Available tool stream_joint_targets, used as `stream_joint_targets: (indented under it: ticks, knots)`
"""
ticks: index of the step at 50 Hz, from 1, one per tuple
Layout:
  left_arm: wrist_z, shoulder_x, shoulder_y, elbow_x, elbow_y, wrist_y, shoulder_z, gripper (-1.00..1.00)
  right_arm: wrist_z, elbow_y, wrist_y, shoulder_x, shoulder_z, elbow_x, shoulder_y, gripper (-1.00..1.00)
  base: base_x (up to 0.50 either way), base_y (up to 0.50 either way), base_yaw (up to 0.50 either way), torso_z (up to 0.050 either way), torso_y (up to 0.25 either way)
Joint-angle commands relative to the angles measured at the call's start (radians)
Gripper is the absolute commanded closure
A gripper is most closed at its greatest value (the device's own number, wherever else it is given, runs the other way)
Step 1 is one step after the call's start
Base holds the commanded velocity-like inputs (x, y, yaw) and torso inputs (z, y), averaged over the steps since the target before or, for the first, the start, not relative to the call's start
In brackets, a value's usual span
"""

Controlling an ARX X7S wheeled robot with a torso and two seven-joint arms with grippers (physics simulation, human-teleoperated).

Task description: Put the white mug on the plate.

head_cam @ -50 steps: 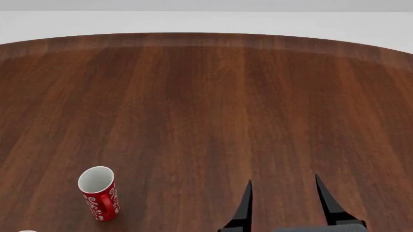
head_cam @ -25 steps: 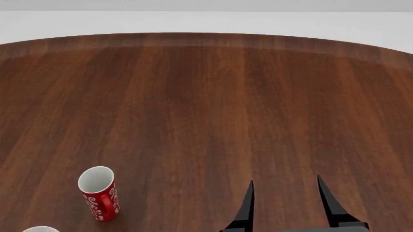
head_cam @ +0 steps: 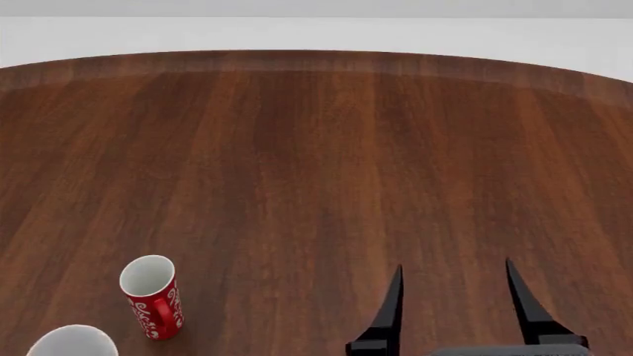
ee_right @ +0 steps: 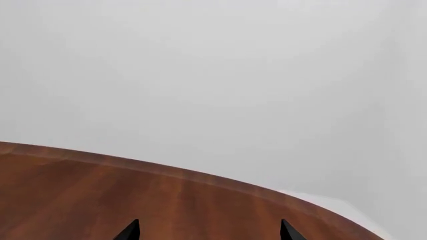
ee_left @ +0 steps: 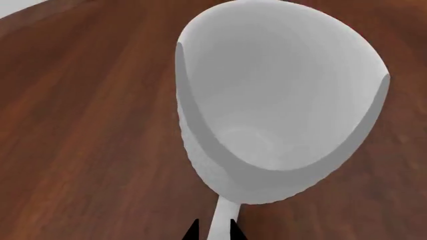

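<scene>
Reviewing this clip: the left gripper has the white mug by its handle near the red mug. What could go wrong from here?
1. The left gripper pinches only the thin handle of the white mug, so the heavy body could swing or slip.
2. In the head view the white mug sits close to the red mug; a sideways move might knock it over.
3. The plate appears in no view, so the placement target is unconfirmed.

Right gripper (head_cam: 453, 282) spread wide — left gripper (ee_left: 212, 231) pinched close on something white.
</scene>
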Motion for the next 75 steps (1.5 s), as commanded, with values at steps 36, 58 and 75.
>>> stream_joint_targets:
  ticks: [36,58,75]
  knots:
    - [0.133,-0.014,-0.149,0.007,0.184,-0.072,0.21,1.0,0.017,-0.355,0.457,0.109,0.066,0.003,0.165,-1.0,0.0,0.0,0.0,0.0,0.0]
    - [0.371,0.039,-0.317,-0.119,0.035,-0.072,0.3,1.0,0.049,-0.379,0.515,0.135,0.065,0.043,0.211,-1.0,0.0,0.0,0.0,0.0,0.0]
    - [0.425,0.085,-0.371,-0.158,-0.109,-0.052,0.309,1.0,0.061,-0.366,0.498,0.14,0.049,0.045,0.205,-1.0,0.0,0.0,0.0,0.0,0.001]
